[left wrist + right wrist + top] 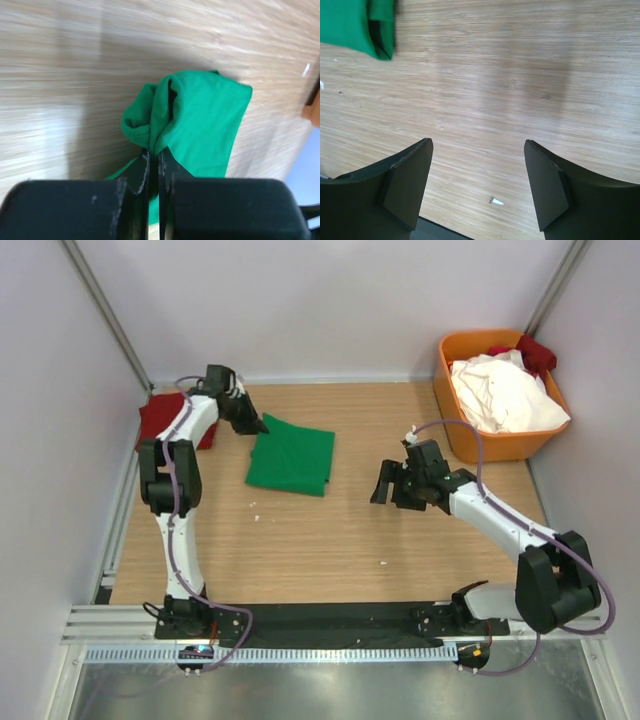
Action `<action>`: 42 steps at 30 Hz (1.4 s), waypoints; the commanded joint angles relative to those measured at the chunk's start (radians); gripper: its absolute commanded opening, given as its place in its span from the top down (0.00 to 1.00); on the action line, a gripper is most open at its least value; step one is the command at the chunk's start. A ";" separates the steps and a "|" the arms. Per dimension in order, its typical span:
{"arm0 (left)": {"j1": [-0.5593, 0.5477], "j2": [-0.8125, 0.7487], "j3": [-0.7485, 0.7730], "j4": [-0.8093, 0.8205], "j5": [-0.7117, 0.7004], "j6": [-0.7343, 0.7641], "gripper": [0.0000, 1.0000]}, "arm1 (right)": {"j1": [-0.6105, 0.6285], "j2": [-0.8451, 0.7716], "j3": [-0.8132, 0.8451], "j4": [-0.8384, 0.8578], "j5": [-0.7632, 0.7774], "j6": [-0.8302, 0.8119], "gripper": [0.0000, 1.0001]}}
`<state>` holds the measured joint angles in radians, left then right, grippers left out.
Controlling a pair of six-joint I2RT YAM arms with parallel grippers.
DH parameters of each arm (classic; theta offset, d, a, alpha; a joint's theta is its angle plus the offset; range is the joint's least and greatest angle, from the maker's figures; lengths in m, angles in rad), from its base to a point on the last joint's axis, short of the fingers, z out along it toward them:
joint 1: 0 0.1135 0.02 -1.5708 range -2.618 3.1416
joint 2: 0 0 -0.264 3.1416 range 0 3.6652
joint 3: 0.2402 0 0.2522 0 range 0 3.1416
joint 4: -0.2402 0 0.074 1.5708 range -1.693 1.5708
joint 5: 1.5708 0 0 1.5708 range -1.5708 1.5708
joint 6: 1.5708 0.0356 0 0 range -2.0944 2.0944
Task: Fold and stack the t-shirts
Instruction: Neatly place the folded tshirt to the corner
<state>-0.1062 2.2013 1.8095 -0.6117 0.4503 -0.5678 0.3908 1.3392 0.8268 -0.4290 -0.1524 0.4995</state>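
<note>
A folded bright green t-shirt [292,457] lies on the wooden table, left of centre. My left gripper [262,424] is shut on its far-left corner; in the left wrist view the pinched fold of the green t-shirt [200,120] rises between the closed fingertips [145,167]. A dark red t-shirt [156,418] lies at the far left, partly behind the left arm. My right gripper [381,483] is open and empty above bare table to the right of the green shirt, whose corner shows in the right wrist view [355,25]. White t-shirts [505,392] and a red one [536,351] fill the bin.
An orange plastic bin [452,415] stands at the back right by the wall. White walls with metal frame posts close in the table on three sides. Small white scraps [496,201] lie on the wood. A black strip [330,620] runs along the near edge.
</note>
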 commanded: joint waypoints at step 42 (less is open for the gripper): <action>0.388 0.156 0.861 -0.145 -0.116 0.014 1.00 | 0.005 -0.178 -0.054 -0.129 0.019 -0.053 0.21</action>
<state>0.2512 2.3947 2.5980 -0.9001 0.3481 -0.5339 0.3908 1.1515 0.7689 -0.5655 -0.1303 0.4641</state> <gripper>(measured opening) 0.026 0.793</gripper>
